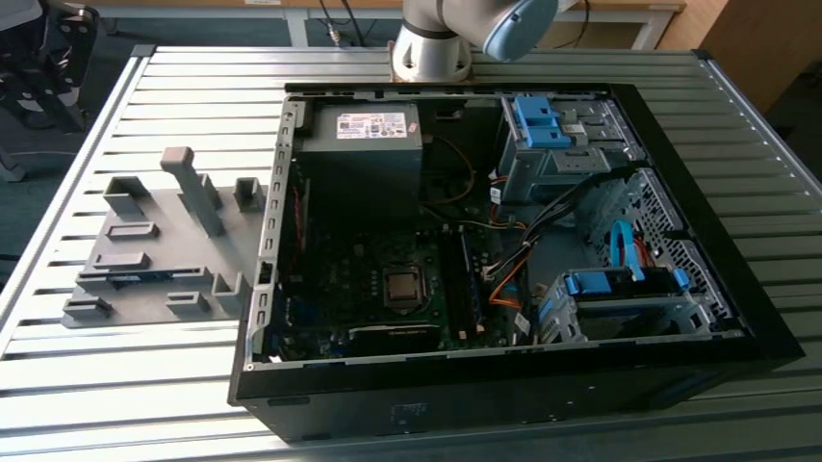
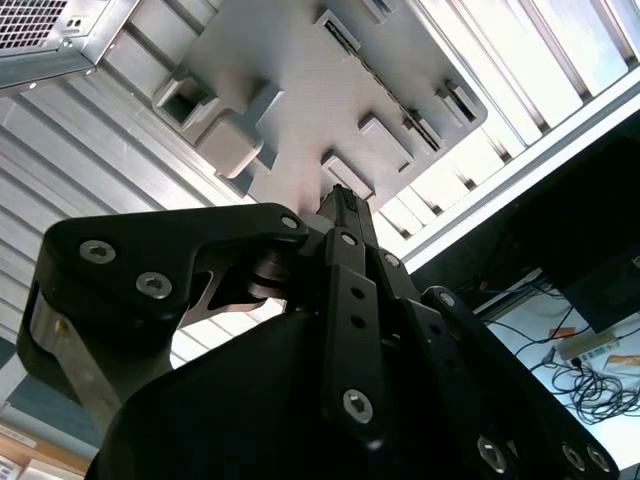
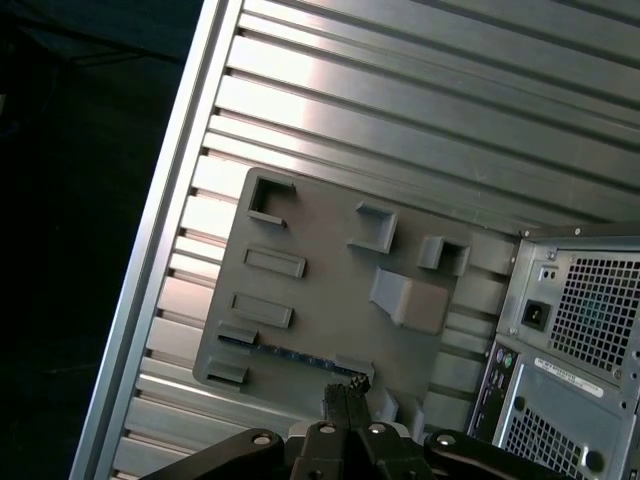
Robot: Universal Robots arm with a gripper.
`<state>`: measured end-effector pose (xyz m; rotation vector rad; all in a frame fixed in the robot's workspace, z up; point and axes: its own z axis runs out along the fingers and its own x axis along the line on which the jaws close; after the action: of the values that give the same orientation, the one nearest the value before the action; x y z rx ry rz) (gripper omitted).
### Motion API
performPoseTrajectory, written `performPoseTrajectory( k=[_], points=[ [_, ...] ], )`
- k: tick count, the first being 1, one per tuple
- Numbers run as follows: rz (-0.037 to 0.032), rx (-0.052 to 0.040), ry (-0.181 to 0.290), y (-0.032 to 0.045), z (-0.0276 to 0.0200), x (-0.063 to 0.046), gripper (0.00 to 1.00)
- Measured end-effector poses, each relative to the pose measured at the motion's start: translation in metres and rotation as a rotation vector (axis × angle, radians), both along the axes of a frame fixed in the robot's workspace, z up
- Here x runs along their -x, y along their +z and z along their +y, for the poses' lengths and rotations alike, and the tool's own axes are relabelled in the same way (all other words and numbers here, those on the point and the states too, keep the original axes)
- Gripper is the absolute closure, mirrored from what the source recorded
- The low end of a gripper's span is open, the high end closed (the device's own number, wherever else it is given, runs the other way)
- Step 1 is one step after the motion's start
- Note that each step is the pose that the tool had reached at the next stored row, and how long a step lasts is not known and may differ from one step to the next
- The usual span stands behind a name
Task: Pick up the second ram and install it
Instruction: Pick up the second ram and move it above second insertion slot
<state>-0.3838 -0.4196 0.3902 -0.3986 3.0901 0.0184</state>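
The second ram (image 3: pixel 290 355) is a thin blue-green strip standing on edge in the grey holder plate (image 3: pixel 330 290), between two low blocks. In the exterior view the second ram (image 1: pixel 122 276) sits near the front of that plate (image 1: pixel 154 241), to the left of the open computer case (image 1: pixel 514 241). My gripper (image 3: pixel 345 388) hovers well above the plate, not touching it. Its black fingers are pressed together with nothing between them. In the second wrist view the gripper (image 2: pixel 343 198) points down at the plate (image 2: pixel 300 110).
The case lies open on a slatted metal table (image 1: pixel 192 96), motherboard (image 1: pixel 398 289) facing up, with a power supply (image 1: pixel 366 130) and blue drive brackets (image 1: pixel 540 120) inside. A tall grey post (image 1: pixel 192 188) rises from the holder plate. The arm's base (image 1: pixel 430 48) stands behind the case.
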Motion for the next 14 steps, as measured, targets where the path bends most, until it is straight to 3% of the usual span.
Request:
performPoseTrajectory(
  k=[14],
  points=[
    [0.0000, 0.0000, 0.012, 0.0000, 0.0000, 0.0002, 0.89]
  ],
)
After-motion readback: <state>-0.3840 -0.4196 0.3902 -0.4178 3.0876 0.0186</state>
